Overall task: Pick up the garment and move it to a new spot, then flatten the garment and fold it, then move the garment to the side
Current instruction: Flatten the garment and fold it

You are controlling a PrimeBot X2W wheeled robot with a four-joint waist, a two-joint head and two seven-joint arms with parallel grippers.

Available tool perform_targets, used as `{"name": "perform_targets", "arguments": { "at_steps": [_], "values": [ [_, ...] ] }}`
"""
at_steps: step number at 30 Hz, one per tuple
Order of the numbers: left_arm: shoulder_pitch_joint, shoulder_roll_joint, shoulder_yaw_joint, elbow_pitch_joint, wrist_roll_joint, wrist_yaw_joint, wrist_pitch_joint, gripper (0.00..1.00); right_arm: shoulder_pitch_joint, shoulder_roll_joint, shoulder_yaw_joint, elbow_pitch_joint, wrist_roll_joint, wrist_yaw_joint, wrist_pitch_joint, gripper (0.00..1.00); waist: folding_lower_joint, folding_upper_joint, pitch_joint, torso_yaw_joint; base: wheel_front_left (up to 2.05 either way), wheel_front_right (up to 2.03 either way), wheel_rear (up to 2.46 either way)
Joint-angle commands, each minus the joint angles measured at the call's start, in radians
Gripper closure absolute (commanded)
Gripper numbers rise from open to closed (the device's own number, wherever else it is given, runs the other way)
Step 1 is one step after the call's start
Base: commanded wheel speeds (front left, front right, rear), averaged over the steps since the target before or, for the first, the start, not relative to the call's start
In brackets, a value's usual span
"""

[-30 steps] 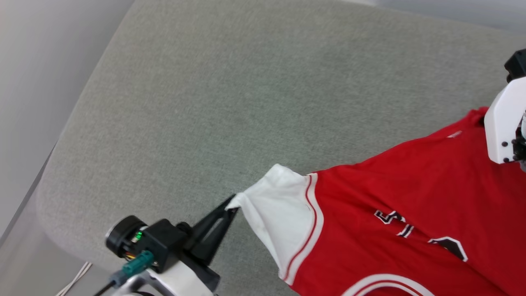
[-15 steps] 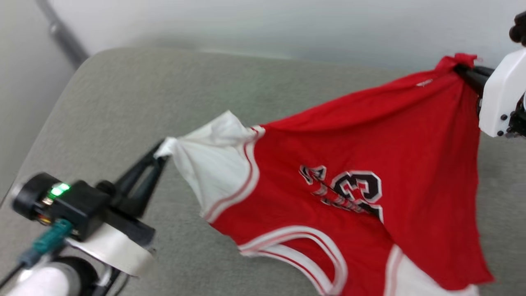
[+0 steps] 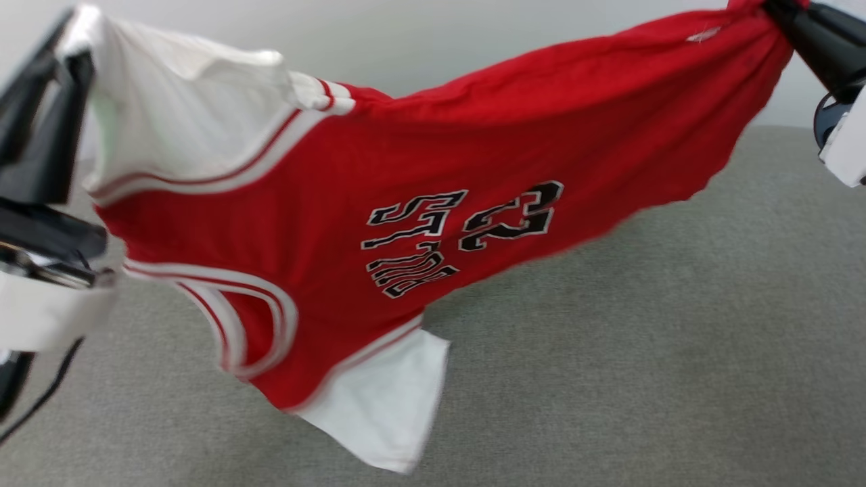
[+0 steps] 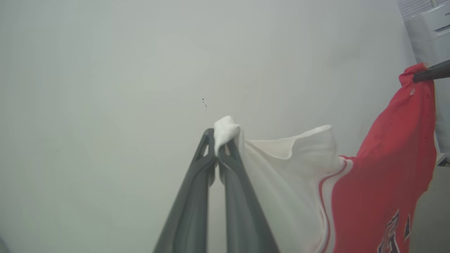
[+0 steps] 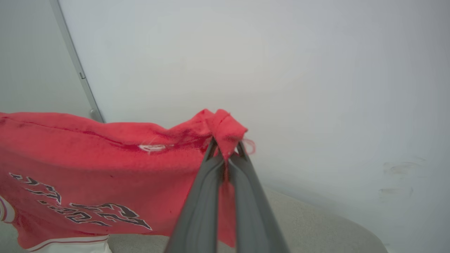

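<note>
The garment (image 3: 433, 155), a red jersey shirt with white sleeves and a black "23" with lettering, hangs stretched in the air between both grippers above the grey cushion (image 3: 609, 352). My left gripper (image 3: 67, 34) at the upper left is shut on a white sleeve tip; the left wrist view shows that gripper (image 4: 219, 135) pinching the white cloth of the garment (image 4: 379, 182). At the upper right my right gripper (image 3: 775, 10) is shut on a red corner, and the right wrist view shows that gripper (image 5: 225, 144) clamped on the garment (image 5: 105, 154). The other sleeve dangles lowest.
A pale wall (image 3: 433, 40) rises behind the cushion. A grey vertical pipe or door edge (image 5: 75, 66) stands at the left in the right wrist view. A white appliance (image 4: 427, 24) stands at the far right of the left wrist view.
Both grippers have lifted the garment off the cushion and spread it wide in the air. The head camera has tilted up, so the whole picture has shifted.
</note>
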Motion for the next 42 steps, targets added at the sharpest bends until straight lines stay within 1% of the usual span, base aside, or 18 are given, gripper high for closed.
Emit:
{"name": "perform_targets", "arguments": {
  "at_steps": [1,6,12,18,22,26,29,33,35,38,42],
  "values": [
    [-0.018,0.006,0.007,-0.003,-0.004,-0.001,0.002,1.00,0.007,0.008,-0.007,-0.011,-0.002,-0.001,-0.004,1.00,0.0000,-0.0001,0.000,-0.020,0.00,0.00,0.00],
    [-0.125,0.018,0.035,-0.009,-0.013,-0.008,0.031,1.00,0.007,0.034,-0.053,-0.094,-0.016,-0.001,0.000,1.00,0.0000,-0.0001,0.023,-0.046,0.00,0.00,0.00],
    [-0.307,0.007,0.040,0.040,-0.021,-0.028,0.061,1.00,-0.038,0.073,-0.103,-0.165,-0.049,-0.001,-0.020,1.00,0.0000,-0.0001,0.079,-0.063,0.00,0.00,0.00],
    [-0.527,-0.014,0.020,0.140,-0.031,-0.078,0.088,1.00,-0.109,0.101,-0.130,-0.190,-0.089,-0.001,-0.029,1.00,0.0000,-0.0001,0.180,-0.074,0.00,0.00,0.00],
    [-0.685,-0.026,-0.001,0.240,-0.010,-0.118,0.087,1.00,-0.181,0.115,-0.125,-0.172,-0.122,-0.001,-0.051,1.00,0.0000,-0.0001,0.266,-0.080,0.00,0.00,0.00],
    [-0.853,-0.050,-0.036,0.353,0.027,-0.167,0.080,1.00,-0.282,0.125,-0.117,-0.122,-0.160,-0.001,-0.088,1.00,0.0000,-0.0001,0.354,-0.080,0.00,0.00,0.00],
    [-0.977,-0.081,-0.071,0.456,0.055,-0.204,0.067,1.00,-0.366,0.127,-0.113,-0.055,-0.207,-0.001,-0.124,1.00,0.0000,-0.0001,0.419,-0.073,0.00,0.00,0.00],
    [-1.148,-0.131,-0.104,0.610,0.102,-0.235,0.014,1.00,-0.497,0.136,-0.102,0.052,-0.270,-0.001,-0.188,1.00,0.0000,-0.0001,0.496,-0.058,0.00,0.00,0.00],
    [-1.227,-0.166,-0.116,0.688,0.123,-0.243,-0.024,1.00,-0.561,0.131,-0.091,0.112,-0.302,-0.001,-0.230,1.00,0.0000,-0.0001,0.529,-0.049,0.00,0.00,0.00],
    [-1.340,-0.211,-0.129,0.794,0.156,-0.245,-0.085,1.00,-0.660,0.140,-0.082,0.203,-0.347,-0.001,-0.296,1.00,0.0000,-0.0001,0.576,-0.034,0.00,0.00,0.00],
    [-1.435,-0.268,-0.140,0.933,0.177,-0.243,-0.173,1.00,-0.759,0.141,-0.058,0.330,-0.413,-0.001,-0.383,1.00,0.0000,-0.0001,0.622,-0.009,0.00,0.00,0.00]
  ]
}}
